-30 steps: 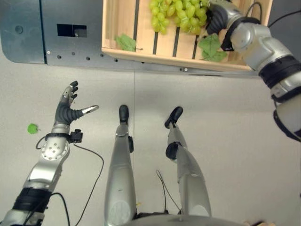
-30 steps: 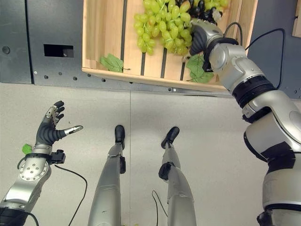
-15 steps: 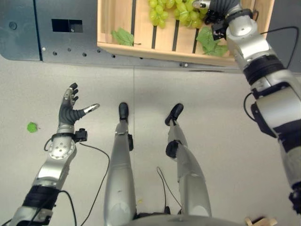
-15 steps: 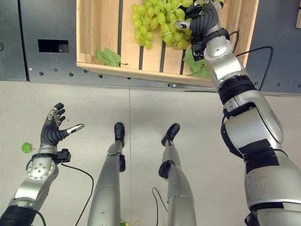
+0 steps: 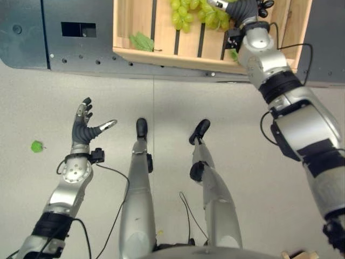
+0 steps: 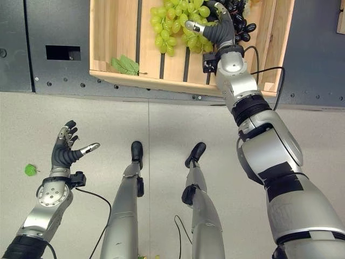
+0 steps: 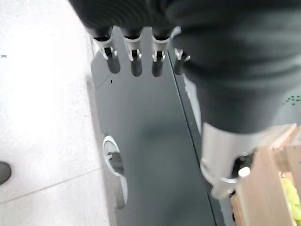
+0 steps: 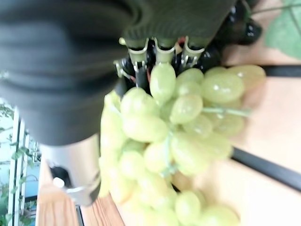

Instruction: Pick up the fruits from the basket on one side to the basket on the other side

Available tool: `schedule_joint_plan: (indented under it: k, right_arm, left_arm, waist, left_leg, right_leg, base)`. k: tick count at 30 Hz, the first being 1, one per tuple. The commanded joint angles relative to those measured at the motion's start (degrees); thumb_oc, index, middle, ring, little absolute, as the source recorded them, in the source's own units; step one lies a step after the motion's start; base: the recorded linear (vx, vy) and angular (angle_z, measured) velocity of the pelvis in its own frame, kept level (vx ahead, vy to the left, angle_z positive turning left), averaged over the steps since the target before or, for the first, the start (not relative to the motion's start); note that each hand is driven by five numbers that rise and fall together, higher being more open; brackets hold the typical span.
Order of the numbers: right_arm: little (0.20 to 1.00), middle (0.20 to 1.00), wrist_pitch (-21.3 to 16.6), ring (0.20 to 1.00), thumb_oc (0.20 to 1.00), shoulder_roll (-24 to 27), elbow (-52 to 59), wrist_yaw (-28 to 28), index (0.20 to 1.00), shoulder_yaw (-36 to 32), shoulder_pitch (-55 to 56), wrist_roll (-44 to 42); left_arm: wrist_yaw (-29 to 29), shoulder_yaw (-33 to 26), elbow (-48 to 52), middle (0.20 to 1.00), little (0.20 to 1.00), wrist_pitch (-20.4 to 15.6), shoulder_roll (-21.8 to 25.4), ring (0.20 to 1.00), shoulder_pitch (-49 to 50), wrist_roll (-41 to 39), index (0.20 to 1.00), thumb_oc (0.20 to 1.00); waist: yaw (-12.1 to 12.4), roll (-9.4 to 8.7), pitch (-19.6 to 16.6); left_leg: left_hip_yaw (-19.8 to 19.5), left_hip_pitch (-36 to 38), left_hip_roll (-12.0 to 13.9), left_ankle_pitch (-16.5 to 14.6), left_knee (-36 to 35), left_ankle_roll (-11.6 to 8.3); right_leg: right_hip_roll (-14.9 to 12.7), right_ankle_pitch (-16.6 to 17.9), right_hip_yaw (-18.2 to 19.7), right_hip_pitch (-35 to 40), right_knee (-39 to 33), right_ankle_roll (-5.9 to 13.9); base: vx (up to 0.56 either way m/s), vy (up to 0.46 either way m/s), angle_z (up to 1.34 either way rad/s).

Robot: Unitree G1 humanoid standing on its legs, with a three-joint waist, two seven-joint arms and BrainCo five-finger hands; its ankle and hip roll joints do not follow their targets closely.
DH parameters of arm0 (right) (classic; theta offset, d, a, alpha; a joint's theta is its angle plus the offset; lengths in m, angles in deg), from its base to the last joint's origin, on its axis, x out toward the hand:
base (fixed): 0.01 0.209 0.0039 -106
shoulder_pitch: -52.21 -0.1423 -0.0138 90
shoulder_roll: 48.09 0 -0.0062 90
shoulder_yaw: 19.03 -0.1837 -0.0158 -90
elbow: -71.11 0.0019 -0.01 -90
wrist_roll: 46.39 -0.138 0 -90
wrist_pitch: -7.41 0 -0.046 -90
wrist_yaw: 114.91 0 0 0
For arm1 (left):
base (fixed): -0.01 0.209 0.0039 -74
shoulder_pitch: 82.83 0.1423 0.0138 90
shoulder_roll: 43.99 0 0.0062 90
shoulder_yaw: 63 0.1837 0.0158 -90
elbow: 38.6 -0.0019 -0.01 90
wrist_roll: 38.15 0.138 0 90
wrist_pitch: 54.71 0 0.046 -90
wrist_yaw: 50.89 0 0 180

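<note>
Green grapes lie as a large bunch on the slatted floor of the wooden crate at about 12 o'clock in the head views, with a smaller cluster of dark grapes touching their 3 o'clock side. Right hand reaches up from 4 o'clock into the crate and sits right where the green bunch meets the dark cluster; its thumb points toward 9 o'clock across the green berries. In the right wrist view the fingers press against the green grapes with their tips sunk among the dark grapes behind, so whether they are curled round any fruit cannot be told. A green leaf lies on the crate floor near its front rail at about 9 o'clock from the bunch, well apart from the hand. The crate rests on a dark grey metal base that runs along the 12 o'clock edge of the pale floor. Left hand hangs over the floor at about 8 o'clock, far from the crate, its fingers straight and spread and its thumb out toward 3 o'clock, holding nothing; the left wrist view shows its fingers straight over the dark base. A small green leaf scrap lies on the floor at 9 o'clock of that hand
</note>
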Motion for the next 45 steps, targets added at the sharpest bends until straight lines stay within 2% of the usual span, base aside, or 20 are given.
schedule_joint_plan:
  k: [1, 11, 21, 31, 42, 43, 44, 45]
  right_arm:
    - [1.000, 1.000, 3.21, 1.000, 1.000, -8.23, -0.64, 3.52, 1.000, 4.34, 4.50, 1.85]
    - [1.000, 1.000, 4.26, 1.000, 1.000, -13.95, -1.71, 3.88, 1.000, 7.26, 4.74, 8.83]
    - [1.000, 1.000, 4.59, 1.000, 1.000, -16.85, -2.83, 3.14, 1.000, 6.87, 5.06, 10.81]
    - [1.000, 1.000, 5.60, 1.000, 1.000, -16.99, -10.65, 1.63, 1.000, 4.32, 2.17, 12.66]
    - [1.000, 1.000, 6.24, 1.000, 1.000, -13.78, -15.79, -0.86, 1.000, 1.06, 0.12, 13.87]
    - [0.815, 0.815, 6.34, 0.815, 0.815, -13.09, -15.99, -1.08, 0.815, 0.98, -0.13, 14.53]
    - [0.595, 0.595, 6.34, 0.595, 0.595, -13.03, -15.99, -1.07, 0.595, 0.98, -0.13, 14.54]
    - [0.200, 0.200, 6.36, 0.200, 0.200, -12.50, -15.95, -1.61, 0.200, 1.30, -0.31, 16.23]
  left_arm:
    - [-1.12, -1.07, 3.16, 1.000, 1.000, -1.68, 1.96, 1.000, 1.10, 0.58, 1.000, 1.000]
    - [-1.93, -0.88, 2.87, 1.000, 1.000, -1.42, 2.09, 1.000, 0.63, 1.06, 1.000, 1.000]
    - [-2.84, -1.09, 3.01, 1.000, 1.000, -1.14, 1.61, 1.000, 0.96, 1.25, 1.000, 1.000]
    - [-2.99, 1.10, 3.23, 1.000, 1.000, -1.36, 1.44, 1.000, 0.62, 1.29, 1.000, 1.000]
    - [-3.16, 4.39, 3.15, 1.000, 1.000, -2.02, 1.45, 1.000, -1.21, 1.42, 1.000, 1.000]
    - [-3.14, 4.71, 3.25, 1.000, 1.000, -2.29, 1.40, 1.000, -1.53, 1.30, 1.000, 1.000]
    - [-3.15, 4.78, 3.22, 1.000, 1.000, -2.30, 1.38, 1.000, -1.59, 1.30, 1.000, 1.000]
    - [-3.35, 4.97, 3.18, 1.000, 1.000, -2.43, 1.28, 1.000, -1.58, 1.38, 1.000, 1.000]
  waist:
    - [1.62, -2.19, 0.57]
    - [1.73, -3.11, 0.57]
    - [2.06, -3.20, 0.57]
    - [3.21, -1.31, 0.57]
    - [5.08, 1.40, 0.57]
    - [5.41, 1.89, 0.57]
    - [5.44, 1.95, 0.57]
    - [5.62, 2.28, 0.57]
  left_leg:
    - [-2.26, 4.61, -3.72, 3.24, -8.66, 1.91]
    - [-2.31, 5.32, -3.58, 3.27, -8.88, 1.90]
    - [-2.47, 5.21, -3.64, 3.22, -8.99, 2.01]
    - [-2.69, 4.89, -4.00, 3.04, -8.99, 2.38]
    - [-2.90, 4.96, -4.51, 2.89, -9.31, 2.77]
    - [-3.02, 4.95, -4.63, 2.95, -9.42, 2.82]
    - [-3.05, 4.95, -4.63, 2.96, -9.44, 2.82]
    - [-3.10, 4.91, -4.64, 3.03, -9.55, 2.84]
  right_leg:
    - [-5.63, -7.44, -0.03, 5.34, 7.16, 12.20]
    - [-5.28, -7.38, -0.44, 6.35, 6.69, 11.98]
    - [-5.16, -7.40, -0.59, 6.43, 6.49, 11.83]
    - [-5.43, -7.49, -0.58, 5.97, 6.78, 11.83]
    - [-5.65, -7.66, -0.54, 5.82, 6.79, 12.09]
    - [-5.74, -7.71, -0.59, 5.74, 6.79, 12.15]
    - [-5.74, -7.71, -0.62, 5.74, 6.79, 12.15]
    - [-5.85, -7.68, -0.65, 5.69, 6.81, 12.23]
  base:
    - [0.00, 0.000, 0.00]
    - [0.00, 0.000, 0.00]
    - [0.00, 0.000, 0.00]
    - [0.00, 0.000, 0.00]
    - [0.00, 0.001, 0.01]
    - [0.00, 0.000, 0.00]
    - [0.01, 0.013, 0.04]
    - [0.01, 0.009, 0.04]
